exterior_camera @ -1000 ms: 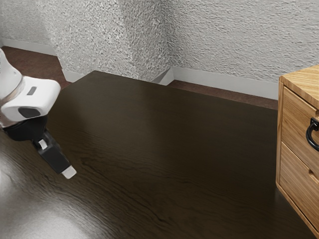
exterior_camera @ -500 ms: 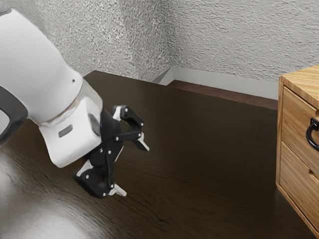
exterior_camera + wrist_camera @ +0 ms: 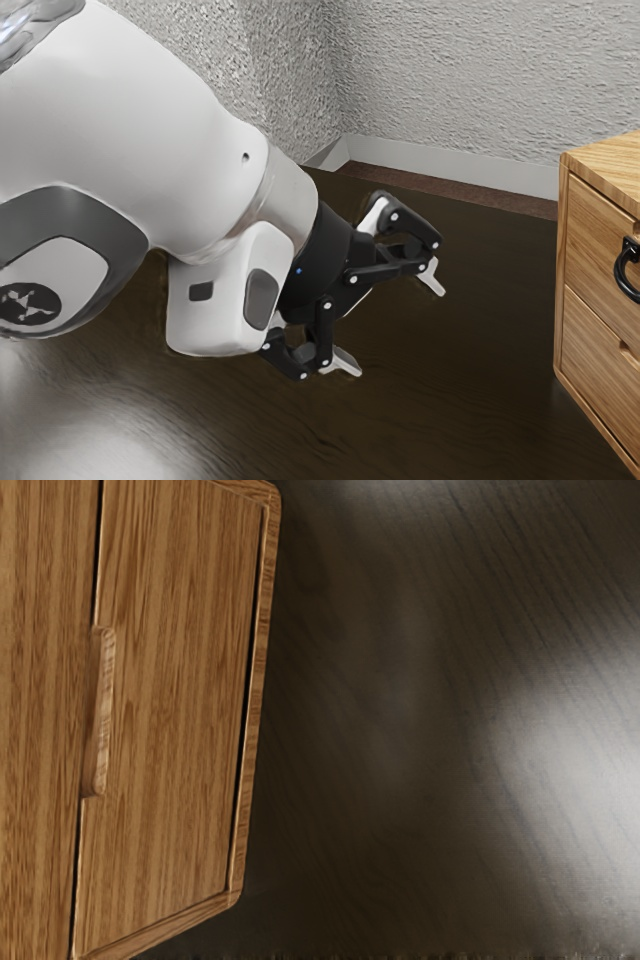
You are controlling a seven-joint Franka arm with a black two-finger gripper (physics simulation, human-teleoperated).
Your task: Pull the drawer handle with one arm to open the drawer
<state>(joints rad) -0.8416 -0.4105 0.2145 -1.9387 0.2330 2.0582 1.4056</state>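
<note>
Exterior view is showing the white arm (image 3: 130,180) bulking large on the side farthest from the cabinet (image 3: 600,400). The gripper (image 3: 393,327) is hanging at the arm's end, low over the table (image 3: 500,250), well apart from the cabinet and aiming toward it. Its fingers (image 3: 432,280) are standing spread wide, with nothing between them. Bare dark tabletop is lying between the gripper and the cabinet. The cabinet is sitting on the table, cut by the picture's edge, with two drawer fronts stacked in its face. Both fronts are sitting level with the cabinet's frame. The handle (image 3: 624,270), a black loop, is sitting on the upper drawer (image 3: 598,235), high on the cabinet's face. It is bowing out from that front toward the gripper's side. Its visible part is running up and down the cabinet's face. The picture's edge is cutting the rest, so I cannot tell its full long axis.

Wrist view is giving the cabinet's wood up close, at a turned angle. A short notch is cut along the grain there. Just beside it, a panel (image 3: 170,700) with a raised border is stretching along the same line. Past the panel's edge, away from the cabinet, the table (image 3: 450,730) is carrying a pale patch of glare.
</note>
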